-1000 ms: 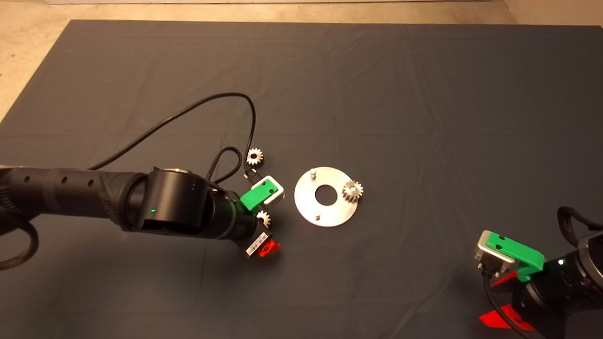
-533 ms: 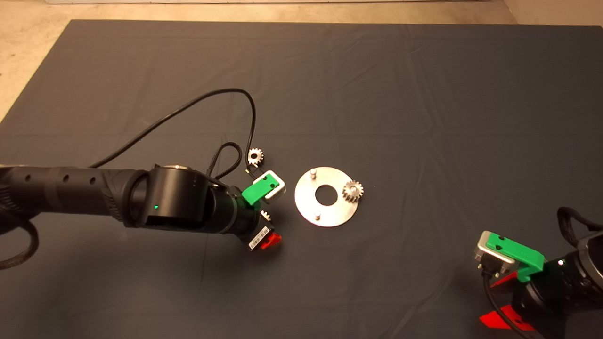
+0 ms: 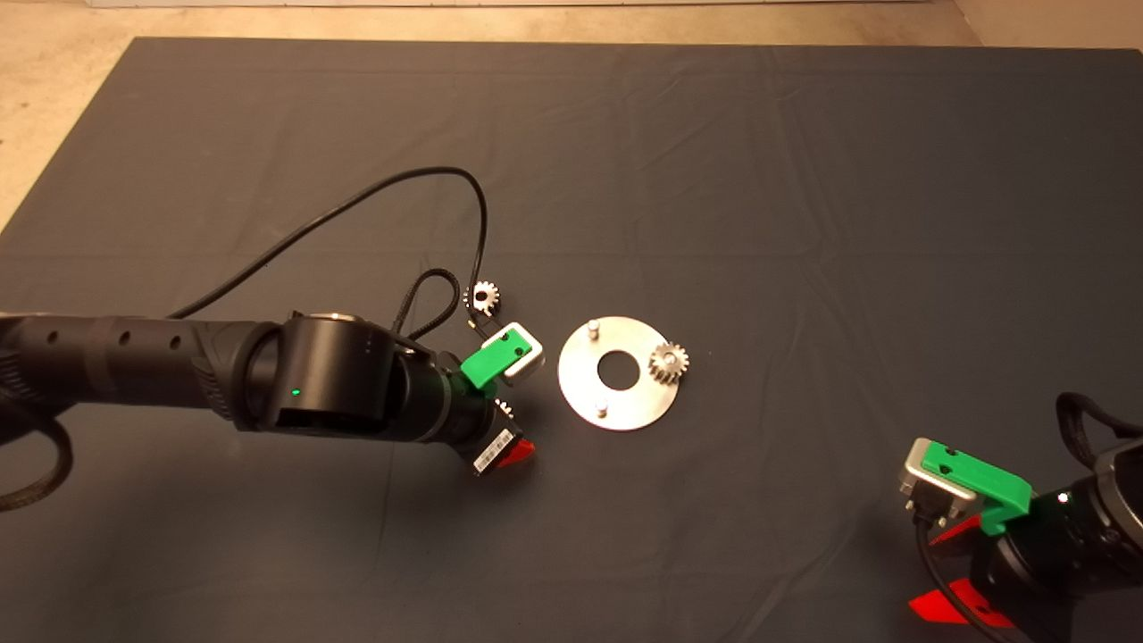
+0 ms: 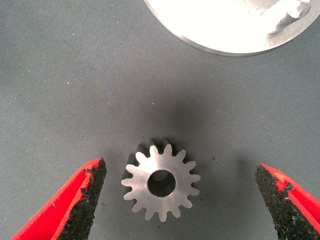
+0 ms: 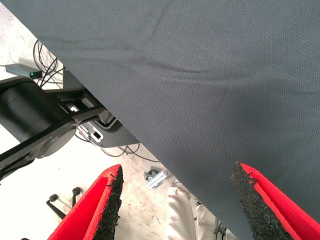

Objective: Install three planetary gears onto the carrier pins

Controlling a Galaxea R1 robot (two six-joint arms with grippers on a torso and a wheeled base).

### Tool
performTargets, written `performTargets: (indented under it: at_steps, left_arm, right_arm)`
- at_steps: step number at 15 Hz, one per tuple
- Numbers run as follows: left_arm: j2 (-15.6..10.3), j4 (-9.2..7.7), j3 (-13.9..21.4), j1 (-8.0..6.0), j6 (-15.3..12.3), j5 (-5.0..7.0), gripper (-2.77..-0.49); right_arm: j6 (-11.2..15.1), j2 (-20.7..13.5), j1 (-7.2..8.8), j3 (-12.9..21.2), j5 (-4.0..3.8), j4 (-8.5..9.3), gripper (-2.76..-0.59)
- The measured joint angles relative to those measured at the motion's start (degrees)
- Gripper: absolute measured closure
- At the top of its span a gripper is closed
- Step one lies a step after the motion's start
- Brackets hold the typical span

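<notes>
A planetary gear (image 4: 161,182) lies flat on the mat (image 3: 714,179), just beside the carrier disc (image 3: 576,384) on its left-arm side, bore facing up. Your left gripper (image 4: 180,200) hangs directly over it, red fingers (image 4: 80,195) spread wide, one on either side of the gear and neither touching a tooth; the gear sits nearer one finger than the other. On the disc, one gear (image 3: 668,362) already sits on a pin, while two carrier pins (image 3: 592,329) stand bare. A third gear (image 3: 483,296) rests near the disc, beyond the left gripper. Your right gripper (image 5: 175,205), also spread, waits well away from the disc at the mat's edge. The left arm is plainly the nearer.
</notes>
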Motion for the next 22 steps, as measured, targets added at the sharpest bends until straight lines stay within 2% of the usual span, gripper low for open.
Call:
performTargets:
  at_steps: [2, 6, 9, 13, 17, 19, 22]
  left_arm:
    - [0.0, 0.67, 0.0, 0.02, 0.0, -0.02, -1.97]
    - [0.0, 2.26, 0.0, 0.02, 0.0, -0.30, -1.97]
    - [0.0, 2.47, 0.0, 0.02, 0.0, -0.94, -1.82]
    - [-0.3, 2.58, 0.0, 0.02, 0.0, -0.96, -1.82]
    - [-0.3, 3.80, 0.0, 0.05, 0.0, -1.00, -1.82]
    - [-0.4, 3.83, 0.0, 0.06, 0.0, -1.00, -1.82]
    - [-0.9, 3.94, 0.0, 0.80, 0.0, -1.13, -1.82]
  right_arm:
    - [0.0, 0.0, 0.00, 0.0, 0.01, 0.00, -1.61]
    - [0.0, 0.0, 0.00, 0.0, 0.01, 0.00, -1.61]
    - [0.0, 0.0, 0.00, 0.0, 0.01, 0.00, -1.61]
    - [0.0, 0.0, 0.00, 0.0, 0.01, 0.00, -1.61]
    - [0.0, 0.0, 0.00, 0.0, 0.01, 0.00, -1.61]
    - [0.0, 0.0, 0.00, 0.0, 0.01, 0.00, -1.61]
    - [0.0, -0.2, 0.00, 0.0, 0.00, 0.00, -1.61]
